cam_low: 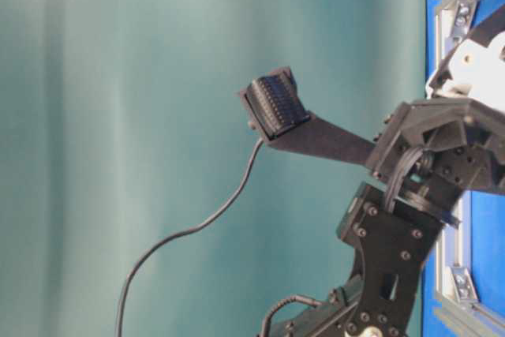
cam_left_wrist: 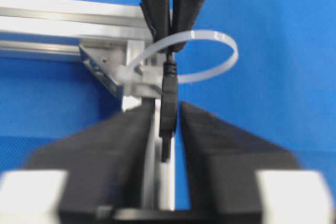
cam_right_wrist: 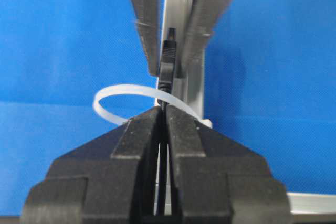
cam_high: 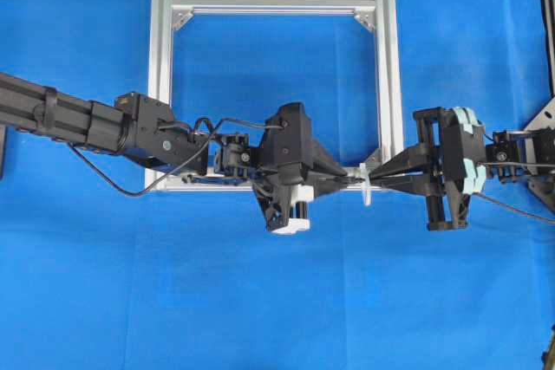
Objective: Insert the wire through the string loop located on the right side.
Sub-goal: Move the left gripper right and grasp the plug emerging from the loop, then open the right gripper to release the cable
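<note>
The whitish string loop (cam_left_wrist: pixel 220 38) hangs on the silver frame's (cam_high: pixel 160 84) near right corner, also seen from above as string loop (cam_high: pixel 365 186). The wire's dark plug (cam_left_wrist: pixel 168 108) sticks through the loop toward my left gripper (cam_left_wrist: pixel 168 106). That gripper's blurred jaws stand close on either side of the plug, a thin gap showing on each side. My right gripper (cam_right_wrist: pixel 163 109) is shut on the wire just behind the loop (cam_right_wrist: pixel 131 86), with the plug (cam_right_wrist: pixel 167 61) beyond. From above, the left gripper (cam_high: pixel 351 179) and right gripper (cam_high: pixel 375 181) meet tip to tip at the loop.
The square aluminium frame lies flat on a blue cloth, with triangular corner brackets (cam_high: pixel 182 16). Both arms lie over its near bar (cam_high: pixel 199 181). A thin cable (cam_low: pixel 197 230) trails slack away from a wrist camera in the table-level view.
</note>
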Available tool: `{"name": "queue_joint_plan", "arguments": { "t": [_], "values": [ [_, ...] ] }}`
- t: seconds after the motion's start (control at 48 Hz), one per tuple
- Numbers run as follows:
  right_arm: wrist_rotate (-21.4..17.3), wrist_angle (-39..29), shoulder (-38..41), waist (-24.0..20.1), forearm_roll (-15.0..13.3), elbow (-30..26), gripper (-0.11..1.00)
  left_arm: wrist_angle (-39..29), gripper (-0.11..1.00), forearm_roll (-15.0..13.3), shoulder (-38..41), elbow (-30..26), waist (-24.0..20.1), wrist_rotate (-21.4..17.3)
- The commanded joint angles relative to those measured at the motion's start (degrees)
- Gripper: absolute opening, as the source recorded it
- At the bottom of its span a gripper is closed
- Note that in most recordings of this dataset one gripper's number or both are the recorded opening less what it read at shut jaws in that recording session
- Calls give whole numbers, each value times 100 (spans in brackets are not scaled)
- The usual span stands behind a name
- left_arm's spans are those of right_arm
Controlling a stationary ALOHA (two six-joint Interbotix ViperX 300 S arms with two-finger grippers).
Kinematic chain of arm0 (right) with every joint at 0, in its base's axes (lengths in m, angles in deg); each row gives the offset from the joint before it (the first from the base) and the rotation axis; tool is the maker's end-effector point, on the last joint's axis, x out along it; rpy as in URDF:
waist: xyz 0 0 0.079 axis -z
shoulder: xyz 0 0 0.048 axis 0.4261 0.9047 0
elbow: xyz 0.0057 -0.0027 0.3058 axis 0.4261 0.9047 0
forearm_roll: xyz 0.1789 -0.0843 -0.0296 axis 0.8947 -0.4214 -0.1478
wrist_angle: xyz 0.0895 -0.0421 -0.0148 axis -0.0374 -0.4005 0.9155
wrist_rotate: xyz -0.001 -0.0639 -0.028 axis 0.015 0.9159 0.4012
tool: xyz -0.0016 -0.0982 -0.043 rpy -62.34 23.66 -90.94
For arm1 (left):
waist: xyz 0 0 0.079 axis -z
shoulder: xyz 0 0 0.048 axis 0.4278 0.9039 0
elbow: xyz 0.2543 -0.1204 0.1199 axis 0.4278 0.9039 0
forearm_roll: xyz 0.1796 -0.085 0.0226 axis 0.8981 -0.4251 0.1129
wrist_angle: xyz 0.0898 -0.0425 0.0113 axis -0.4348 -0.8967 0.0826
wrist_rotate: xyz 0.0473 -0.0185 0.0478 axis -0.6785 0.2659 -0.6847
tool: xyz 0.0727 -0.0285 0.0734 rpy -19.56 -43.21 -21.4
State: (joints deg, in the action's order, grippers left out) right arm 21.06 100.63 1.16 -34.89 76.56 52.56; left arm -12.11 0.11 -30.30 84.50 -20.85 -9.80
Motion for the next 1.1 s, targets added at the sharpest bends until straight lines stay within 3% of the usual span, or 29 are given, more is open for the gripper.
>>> {"name": "queue_joint_plan", "arguments": {
  "t": [0.0, 0.375, 0.499, 0.604, 0.77, 0.853, 1.082],
  "values": [
    [0, 0, -44, 0, 9, -114, -2, 26, 7, 18, -132, -105, -18, -35],
    [0, -167, -53, 0, 9, -105, -2, 26, 8, 9, -149, -62, -18, -114],
    [0, -299, -53, 0, 9, -114, 4, 18, 8, 9, -158, -62, 0, -105],
    [-9, -343, -88, -9, 9, -105, 22, 26, 8, 9, -158, -62, 0, -105],
    [-9, -343, -149, 0, 9, -79, 73, 26, 8, 9, -158, -62, 9, -105],
    [0, -352, -149, 0, 9, -88, 93, 26, 8, 18, -158, -62, 9, -105],
    [0, -352, -149, 0, 9, -97, 94, 26, 8, 9, -185, -44, 9, -114]
  ]
}}
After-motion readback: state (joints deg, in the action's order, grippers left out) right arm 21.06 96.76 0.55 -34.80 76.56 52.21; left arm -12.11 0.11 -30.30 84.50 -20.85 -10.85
